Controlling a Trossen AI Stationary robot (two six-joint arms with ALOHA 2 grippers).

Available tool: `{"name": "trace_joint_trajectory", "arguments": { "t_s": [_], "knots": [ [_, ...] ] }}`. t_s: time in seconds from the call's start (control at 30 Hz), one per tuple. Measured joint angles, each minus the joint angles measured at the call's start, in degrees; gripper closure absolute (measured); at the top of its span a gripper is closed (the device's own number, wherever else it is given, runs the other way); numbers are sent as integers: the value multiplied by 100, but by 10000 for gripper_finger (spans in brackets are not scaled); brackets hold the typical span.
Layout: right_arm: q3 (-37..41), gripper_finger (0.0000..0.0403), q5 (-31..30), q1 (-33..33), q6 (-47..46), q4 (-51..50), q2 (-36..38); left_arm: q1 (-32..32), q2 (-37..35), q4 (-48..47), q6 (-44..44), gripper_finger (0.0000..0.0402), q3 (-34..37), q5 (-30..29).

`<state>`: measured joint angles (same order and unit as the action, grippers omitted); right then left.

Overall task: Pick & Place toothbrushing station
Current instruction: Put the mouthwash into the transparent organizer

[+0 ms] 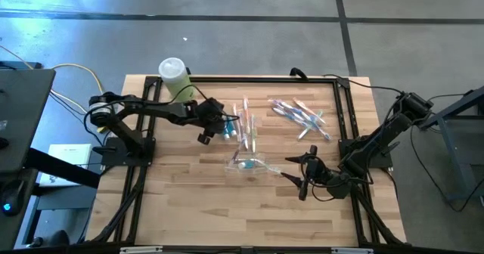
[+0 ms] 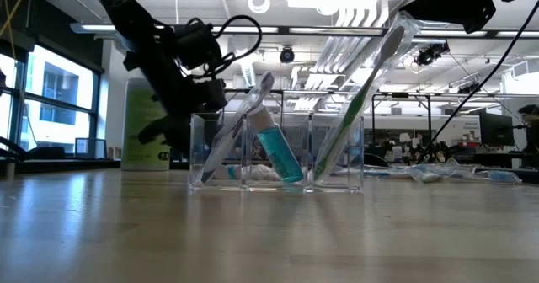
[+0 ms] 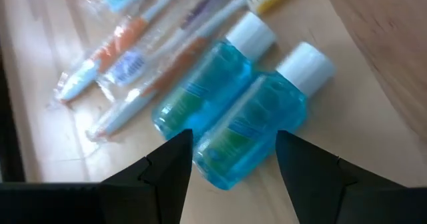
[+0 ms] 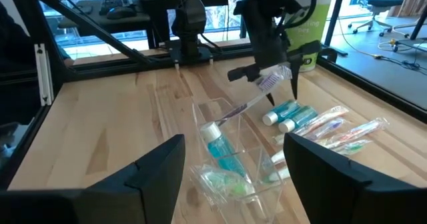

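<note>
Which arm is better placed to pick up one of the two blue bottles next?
The left. Its gripper hovers open directly over the blue bottles, while the right gripper waits across the clear organizer.

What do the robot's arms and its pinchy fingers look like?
Both arms are dark, thin and jointed, like black metal sticks. Black cables loop along the left arm. The left gripper and the right gripper each have two flat, black, wedge-shaped fingers. No markings show.

Clear glossy plastic organizer [image 2: 278,152], matt wooden table [image 1: 189,201]
</note>
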<state>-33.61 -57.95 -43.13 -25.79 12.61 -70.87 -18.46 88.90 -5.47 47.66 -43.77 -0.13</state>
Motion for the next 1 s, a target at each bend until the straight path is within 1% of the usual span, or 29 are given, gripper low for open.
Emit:
{"name": "trace_joint_trajectory", "arguments": {
  "t_s": [0.27,0.43,0.53,0.73,1.0],
  "knots": [
    [0,156,2,0,-3,-10,0,-2,64,-26,-204,195,-4,-10],
    [0,156,0,1,-4,-25,0,-5,399,19,-253,195,-11,-23],
    [0,156,2,0,-3,-34,0,-15,591,53,-377,195,-22,-137],
    [0,156,2,0,4,-41,0,-22,706,181,-444,195,-22,-128],
    [0,156,2,0,6,-77,0,116,719,16,-1047,198,-22,-172]
  ]
}}
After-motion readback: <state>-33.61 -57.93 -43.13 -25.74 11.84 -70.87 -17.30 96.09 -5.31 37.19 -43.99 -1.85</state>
